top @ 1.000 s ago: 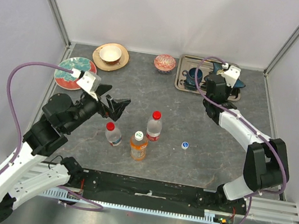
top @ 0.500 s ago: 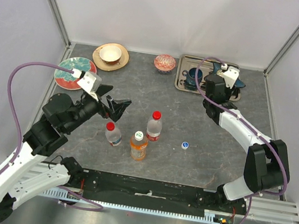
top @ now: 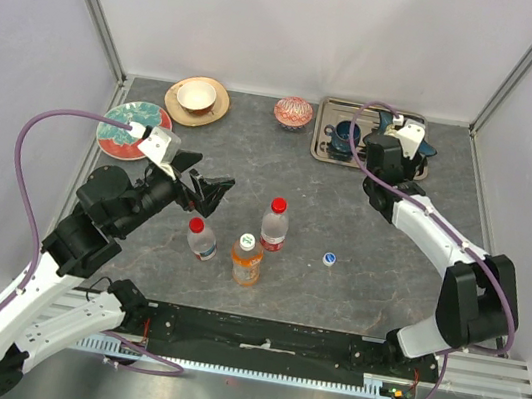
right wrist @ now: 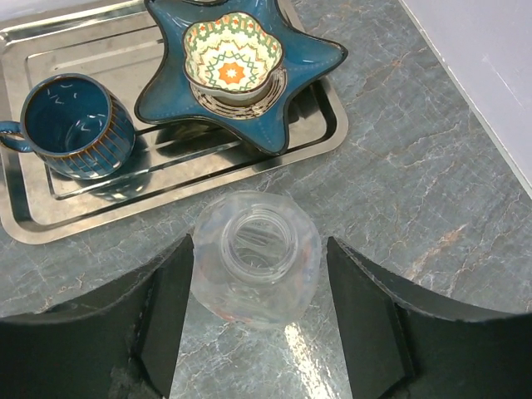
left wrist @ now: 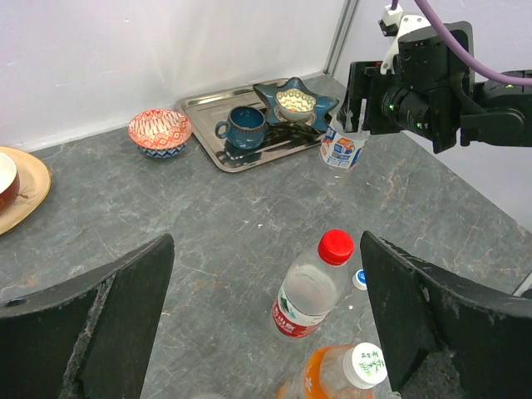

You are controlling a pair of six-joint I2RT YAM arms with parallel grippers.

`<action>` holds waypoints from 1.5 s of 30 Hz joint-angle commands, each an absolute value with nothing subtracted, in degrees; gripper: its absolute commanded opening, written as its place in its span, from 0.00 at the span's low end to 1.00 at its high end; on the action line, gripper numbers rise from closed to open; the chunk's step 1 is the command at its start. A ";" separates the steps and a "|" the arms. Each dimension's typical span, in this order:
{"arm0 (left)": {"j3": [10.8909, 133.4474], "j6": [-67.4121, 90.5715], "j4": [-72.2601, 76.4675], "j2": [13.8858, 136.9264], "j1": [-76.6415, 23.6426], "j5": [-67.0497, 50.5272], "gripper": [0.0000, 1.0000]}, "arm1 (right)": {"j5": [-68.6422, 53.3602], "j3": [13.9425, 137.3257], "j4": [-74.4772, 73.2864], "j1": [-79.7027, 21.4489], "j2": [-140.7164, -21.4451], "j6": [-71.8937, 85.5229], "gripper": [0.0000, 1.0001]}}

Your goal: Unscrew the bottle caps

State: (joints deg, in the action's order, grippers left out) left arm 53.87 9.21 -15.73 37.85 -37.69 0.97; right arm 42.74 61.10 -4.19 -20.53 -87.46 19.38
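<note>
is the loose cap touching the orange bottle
Apart. The top view shows bare table between the loose cap and the orange bottle.

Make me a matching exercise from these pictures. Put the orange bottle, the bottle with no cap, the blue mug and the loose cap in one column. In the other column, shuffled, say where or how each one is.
Column one
1. orange bottle
2. uncapped bottle
3. blue mug
4. loose cap

Column two
A. on the metal tray
B. lying flat on the bare table
C. white cap on
D. inside the right claw

Pairs: 1-C, 2-D, 3-A, 4-B
</note>
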 commanded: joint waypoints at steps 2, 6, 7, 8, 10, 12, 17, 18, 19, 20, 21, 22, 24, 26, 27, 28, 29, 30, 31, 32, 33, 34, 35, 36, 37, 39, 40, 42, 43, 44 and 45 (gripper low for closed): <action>53.88 11.07 -13.97 37.79 -37.62 0.26 1.00 | 42.10 63.81 -5.27 -20.92 -84.64 19.69 0.73; 53.96 11.25 -14.06 37.71 -37.62 0.26 1.00 | 41.84 64.07 -5.71 -20.83 -84.55 19.60 0.76; 53.88 11.25 -14.06 37.71 -37.62 0.26 1.00 | 41.75 64.16 -5.89 -20.92 -84.55 19.60 0.77; 53.88 11.34 -13.98 37.53 -37.62 0.35 1.00 | 41.57 64.16 -5.80 -20.92 -84.64 19.60 0.77; 53.70 11.42 -14.06 37.44 -37.62 0.35 1.00 | 41.31 64.07 -6.06 -20.92 -84.73 19.60 0.78; 53.61 11.43 -14.06 37.35 -37.62 0.26 1.00 | 41.05 63.81 -6.15 -20.92 -84.90 19.86 0.77; 53.53 11.25 -14.06 37.27 -37.62 0.26 1.00 | 39.82 63.37 -6.33 -20.92 -83.77 20.83 0.78; 53.61 11.08 -14.06 37.27 -37.62 0.35 1.00 | 39.29 63.72 -6.85 -20.83 -83.06 21.35 0.79; 53.79 10.90 -14.06 37.27 -37.62 0.35 1.00 | 38.94 64.24 -7.46 -21.18 -82.27 21.44 0.79; 53.88 10.72 -14.06 37.35 -37.62 0.35 1.00 | 38.50 66.25 -8.34 -21.44 -80.79 21.62 0.80; 53.96 10.46 -13.98 37.53 -37.62 0.53 1.00 | 38.24 67.84 -11.83 -21.71 -80.25 22.23 0.81; 54.23 10.28 -14.06 37.53 -37.62 0.79 1.00 | 37.97 69.24 -13.61 -22.49 -79.64 22.32 0.82; 54.40 9.49 -13.97 37.62 -37.62 1.05 1.00 | 37.70 73.29 -18.42 -23.72 -77.53 22.41 0.82; 54.75 8.79 -13.97 37.97 -37.62 2.28 1.00 | 37.53 76.18 -20.99 -26.36 -75.08 22.68 0.82; 54.93 8.44 -13.97 38.06 -37.62 2.81 1.00 | 38.31 76.98 -22.66 -27.76 -74.28 22.41 0.82; 55.28 8.26 -14.06 38.14 -37.62 4.29 1.00 | 39.28 77.78 -23.20 -31.78 -73.66 19.63 0.82; 55.37 8.00 -14.15 38.41 -37.62 5.26 1.00 | 40.51 79.35 -23.55 -34.51 -72.96 17.77 0.82; 55.63 8.00 -14.24 38.76 -37.62 6.49 1.00 | 41.91 80.15 -24.08 -37.41 -72.86 15.32 0.84; 56.24 8.09 -14.50 39.11 -37.62 9.81 1.00 | 44.01 80.77 -24.52 -43.18 -73.04 13.47 0.88; 56.77 8.70 -15.55 39.55 -37.62 11.58 1.00 | 47.43 82.25 -25.04 -46.11 -73.82 11.36 0.95; 57.39 9.22 -16.17 40.94 -37.62 13.52 1.00 | 50.85 82.96 -26.53 -48.93 -74.26 10.38 0.98; 59.05 10.71 -16.95 41.74 -37.62 16.58 1.00 | 58.72 83.49 -26.72 -53.39 -74.79 9.50 0.98; 60.11 11.42 -18.18 42.79 -37.53 17.83 1.00 | 61.15 84.45 -26.72 -55.35 -75.58 7.84 0.98; 61.07 12.38 -20.46 44.63 -37.53 18.71 1.00 | 63.35 85.07 -26.63 -56.68 -75.67 8.69 0.98; 63.35 14.65 -22.04 45.78 -37.53 20.03 1.00 | 64.76 85.86 -27.41 -57.56 -75.76 10.53 0.98; 65.56 16.51 -25.81 47.37 -37.53 20.04 0.99 | 60.41 86.40 -27.60 -57.31 -73.40 11.26 0.98; 67.22 18.26 -26.71 48.68 -37.53 19.69 0.99 | 59.69 85.09 -25.34 -57.30 -69.82 11.08 0.98; 68.20 19.42 -28.29 49.39 -37.53 19.08 1.00 | 53.81 77.55 -14.75 -57.04 -65.33 10.20 0.98; 68.29 19.86 -28.39 49.48 -37.53 18.38 1.00 | 51.44 74.91 -11.55 -56.08 -61.04 11.07 0.98; 68.29 20.12 -28.39 49.57 -37.53 18.28 1.00 | 44.19 69.66 -7.95 -55.47 -59.08 11.51 0.94; 68.20 20.39 -28.39 49.48 -37.44 18.11 0.99 | 41.08 68.04 -3.91 -54.85 -57.67 12.30 0.94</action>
State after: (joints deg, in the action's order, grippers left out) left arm 65.69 15.59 -25.58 49.82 -37.63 16.56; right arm 52.64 76.23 -19.59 -56.69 -67.46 11.44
